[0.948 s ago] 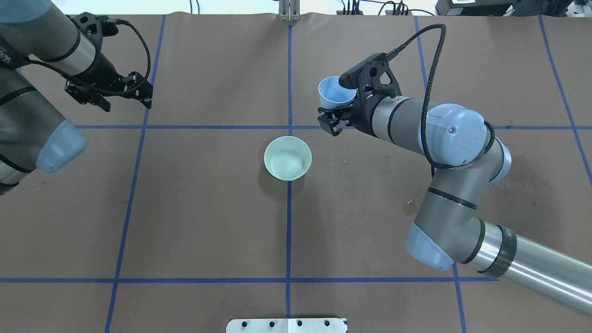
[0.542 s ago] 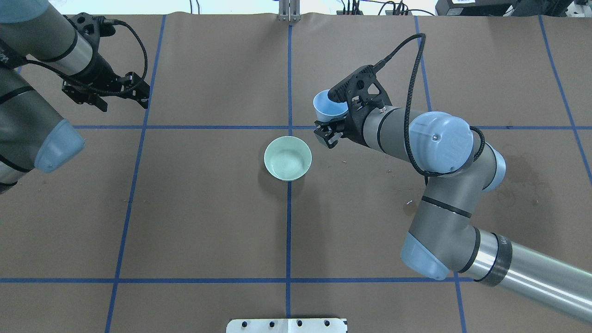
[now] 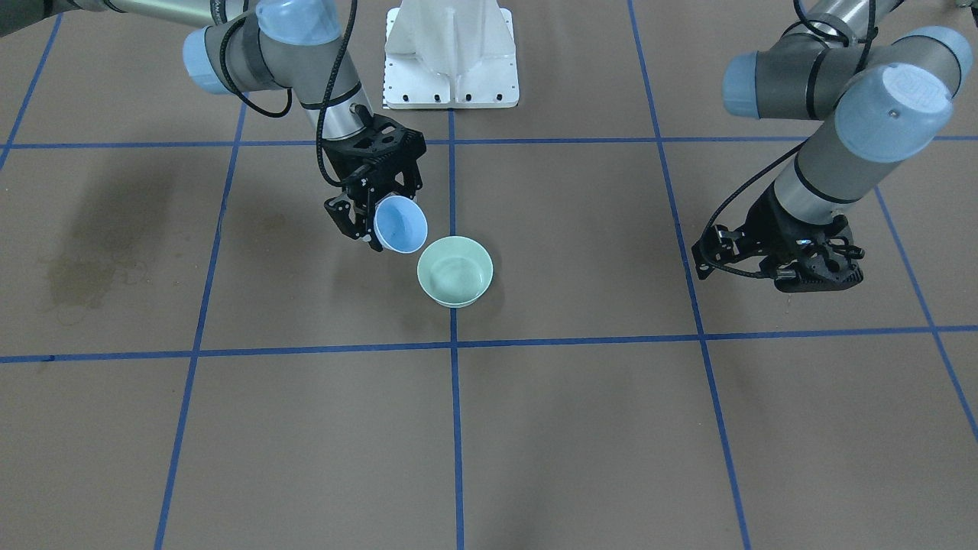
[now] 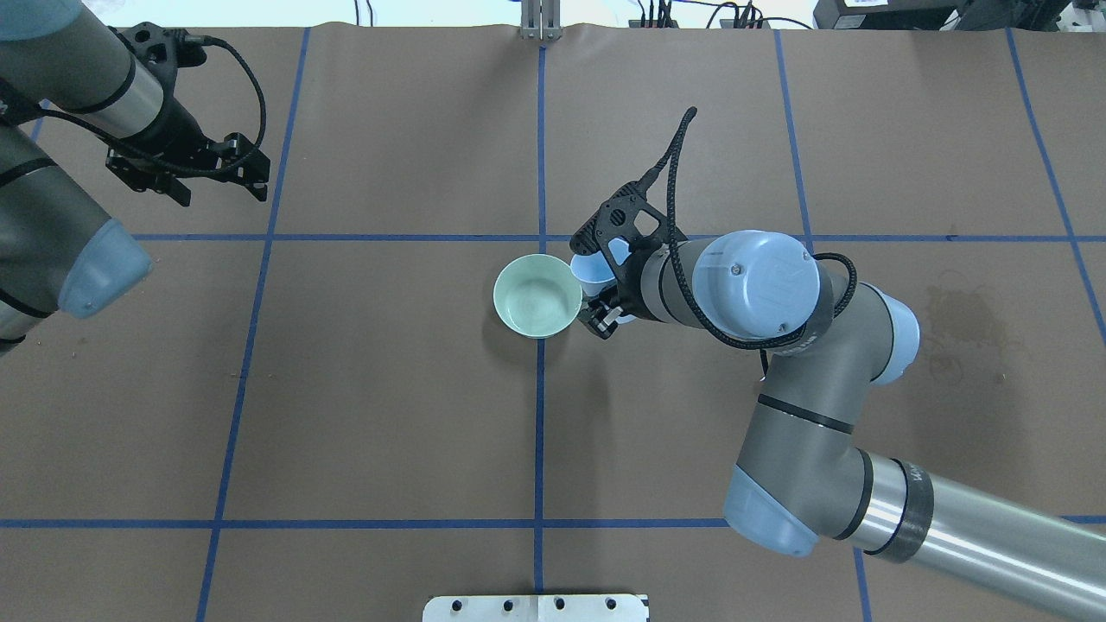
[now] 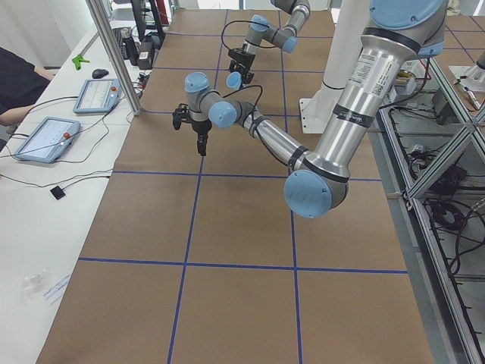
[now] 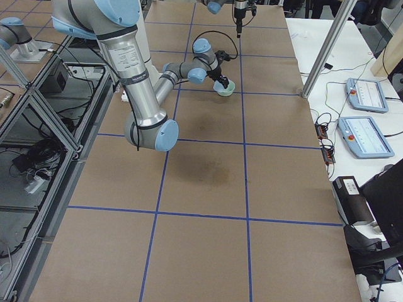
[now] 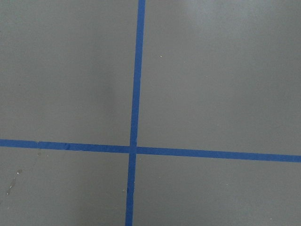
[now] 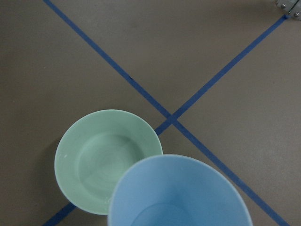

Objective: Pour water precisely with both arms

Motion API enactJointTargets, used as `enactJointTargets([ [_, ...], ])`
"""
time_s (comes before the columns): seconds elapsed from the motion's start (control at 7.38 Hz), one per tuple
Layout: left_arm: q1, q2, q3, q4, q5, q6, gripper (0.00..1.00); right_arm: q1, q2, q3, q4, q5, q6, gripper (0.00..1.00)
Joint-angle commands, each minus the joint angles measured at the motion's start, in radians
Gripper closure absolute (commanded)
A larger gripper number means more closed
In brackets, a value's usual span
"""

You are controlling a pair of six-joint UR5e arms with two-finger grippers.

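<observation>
My right gripper (image 4: 607, 298) is shut on a light blue cup (image 4: 594, 273) and holds it just above the table, tilted, its rim touching or overlapping the right edge of a pale green bowl (image 4: 537, 295). In the front view the cup (image 3: 400, 224) opens toward the bowl (image 3: 455, 272). The bowl (image 8: 106, 162) looks empty; I see no stream. A faint level line shows low in the cup (image 8: 178, 197). My left gripper (image 4: 223, 186) is open and empty, far to the left over bare table (image 3: 802, 271).
Blue tape lines (image 7: 136, 94) divide the brown table cover. Dull dried stains (image 4: 968, 320) lie behind the right arm's elbow. The white bolted pedestal (image 3: 451, 53) stands at the robot's edge. Tablets (image 5: 49, 136) lie beyond the table's far side.
My right arm has carried the blue cup toward the robot and leftward, from well behind the bowl to its right rim. My left gripper has drifted slightly left and away.
</observation>
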Motion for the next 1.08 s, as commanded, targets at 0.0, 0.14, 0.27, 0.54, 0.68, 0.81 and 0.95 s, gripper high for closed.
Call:
enactJointTargets([
  [0.0,-0.007,0.02,0.001,-0.002,-0.001,0.04,0.0,-0.013,0.066,-0.007,-0.15,0.022,-0.05,1.0],
  [0.14,-0.007,0.02,0.001,0.0,-0.001,0.04,0.0,-0.014,0.077,-0.022,-0.166,0.022,-0.053,1.0],
  [0.27,-0.013,0.02,0.001,0.0,-0.001,0.04,0.0,-0.014,0.098,-0.07,-0.168,0.037,-0.053,1.0],
  [0.54,-0.022,0.02,0.005,0.0,-0.001,0.04,0.0,-0.015,0.166,-0.122,-0.271,0.082,-0.056,1.0],
  [0.68,-0.022,0.02,0.007,0.0,-0.001,0.04,0.0,-0.015,0.202,-0.148,-0.334,0.105,-0.057,1.0],
  [0.81,-0.022,0.02,0.007,0.0,-0.001,0.04,0.0,-0.015,0.224,-0.162,-0.385,0.112,-0.089,1.0],
  [0.95,-0.022,0.022,0.007,0.0,-0.001,0.04,0.0,-0.015,0.249,-0.168,-0.451,0.111,-0.135,1.0],
])
